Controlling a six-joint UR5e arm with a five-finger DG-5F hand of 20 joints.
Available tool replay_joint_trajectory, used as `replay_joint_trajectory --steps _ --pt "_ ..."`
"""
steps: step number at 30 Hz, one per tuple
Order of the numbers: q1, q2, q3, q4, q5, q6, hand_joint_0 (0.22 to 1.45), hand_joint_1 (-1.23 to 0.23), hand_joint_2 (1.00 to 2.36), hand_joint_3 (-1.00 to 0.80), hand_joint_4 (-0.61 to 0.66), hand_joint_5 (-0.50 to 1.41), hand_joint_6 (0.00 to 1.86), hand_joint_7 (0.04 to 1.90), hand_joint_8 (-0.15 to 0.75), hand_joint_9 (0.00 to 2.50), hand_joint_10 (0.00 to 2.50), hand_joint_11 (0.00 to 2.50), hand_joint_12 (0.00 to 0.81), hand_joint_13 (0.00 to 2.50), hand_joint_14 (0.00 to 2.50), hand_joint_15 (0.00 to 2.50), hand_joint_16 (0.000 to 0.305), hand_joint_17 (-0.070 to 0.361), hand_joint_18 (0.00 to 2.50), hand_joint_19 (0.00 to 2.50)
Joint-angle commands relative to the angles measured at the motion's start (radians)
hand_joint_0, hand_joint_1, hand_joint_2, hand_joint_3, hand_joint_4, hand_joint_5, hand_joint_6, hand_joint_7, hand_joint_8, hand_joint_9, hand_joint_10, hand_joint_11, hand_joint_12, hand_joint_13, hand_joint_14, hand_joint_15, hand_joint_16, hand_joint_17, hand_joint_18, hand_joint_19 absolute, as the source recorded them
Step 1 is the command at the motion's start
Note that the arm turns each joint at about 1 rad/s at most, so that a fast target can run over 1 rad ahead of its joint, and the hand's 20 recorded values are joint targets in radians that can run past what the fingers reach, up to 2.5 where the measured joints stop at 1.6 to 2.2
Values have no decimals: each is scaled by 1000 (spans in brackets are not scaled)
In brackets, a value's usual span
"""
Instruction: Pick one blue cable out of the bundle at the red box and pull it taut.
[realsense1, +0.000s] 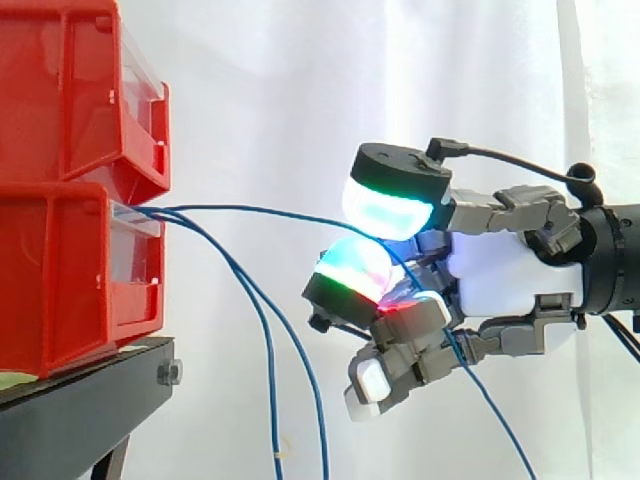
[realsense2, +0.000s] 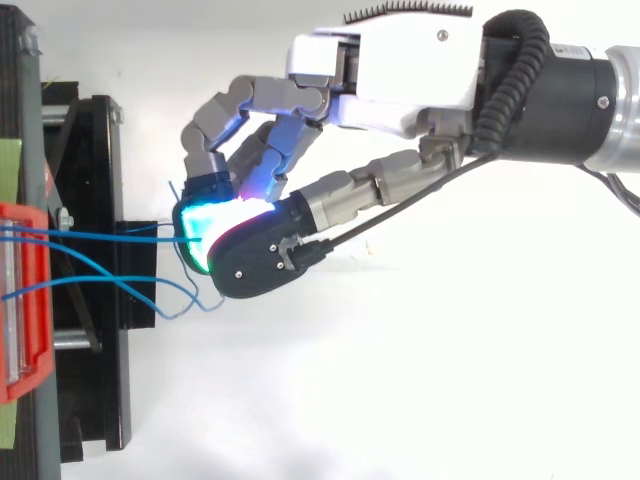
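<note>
Hand (realsense1: 510, 275) sits right of the red bins (realsense1: 60, 270), fingers (realsense1: 352, 268) curled and about to close on one blue cable (realsense1: 260, 209). That cable runs back to the lower bin's front with a slight bow, so I'd say it's not quite taut yet. The other blue cables (realsense1: 266, 340) droop loose just right of the bins. No labels I can read.

Blue cables (realsense1: 250, 208), red bins (realsense1: 60, 270).

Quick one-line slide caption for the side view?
Hand closes in around one blue cable running from the red bins while other blue cables hang slack.
</note>
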Motion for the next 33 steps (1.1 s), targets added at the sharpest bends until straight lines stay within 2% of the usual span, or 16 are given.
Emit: replay_joint_trajectory --steps 1,10,19,25,29,33 --pt "1 0 1 0 -1 0 601 -686 1011 -245 138 -155 892 1078 348 1098 6 1437 398 735 21 590 57 127 587 487" --pt "1 0 0 0 -1 3 621 -774 1014 -147 169 -152 901 1111 348 1114 5 1456 396 737 19 578 57 128 609 454" --pt "-1 0 0 0 -1 0 645 -843 1016 -165 166 -151 895 1174 341 1115 7 1484 388 727 20 571 54 122 598 445" --pt "1 0 1 0 -1 -2 686 -882 1012 -279 175 -155 891 1170 330 1096 9 1476 378 713 21 575 53 119 590 425" --pt "1 0 0 0 -1 -2 685 -891 1000 -500 214 -158 884 1109 329 1082 8 1468 376 706 22 573 53 119 585 434" --pt "-1 0 1 0 -1 -2 630 -837 1000 -500 207 -156 883 1111 328 1085 8 1468 375 707 22 583 53 118 576 453"
